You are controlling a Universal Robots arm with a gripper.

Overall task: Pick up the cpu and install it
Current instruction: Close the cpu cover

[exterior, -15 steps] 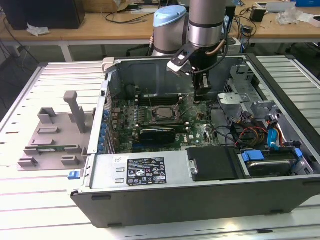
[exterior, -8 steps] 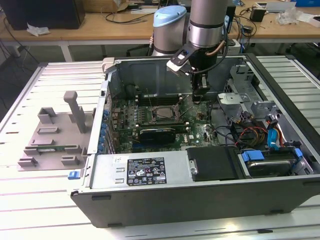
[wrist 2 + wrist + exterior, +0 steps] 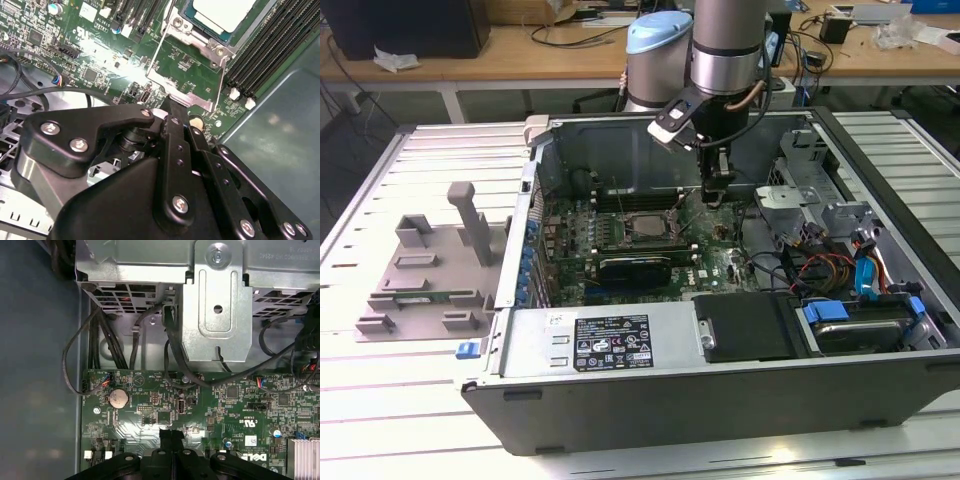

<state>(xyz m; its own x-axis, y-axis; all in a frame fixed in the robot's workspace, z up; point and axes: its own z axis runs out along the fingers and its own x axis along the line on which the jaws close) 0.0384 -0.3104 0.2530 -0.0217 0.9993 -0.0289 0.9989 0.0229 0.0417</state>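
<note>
Close up by the green board, in the first wrist view, the black gripper has its two fingers pressed together with nothing between them. Past it sit a round silver battery, then black wires and a grey metal cage.

The second wrist view shows other things. Just past the fingertips a thin metal frame lies on the board. Beyond that is the cpu, a flat square with a pale silvery top, sitting in its socket beside long black slots.

In the exterior view, a black label with white print is on the flat silver panel along the near side of the case. Farther in, the gripper hangs to the exterior view's right of the cpu.
</note>
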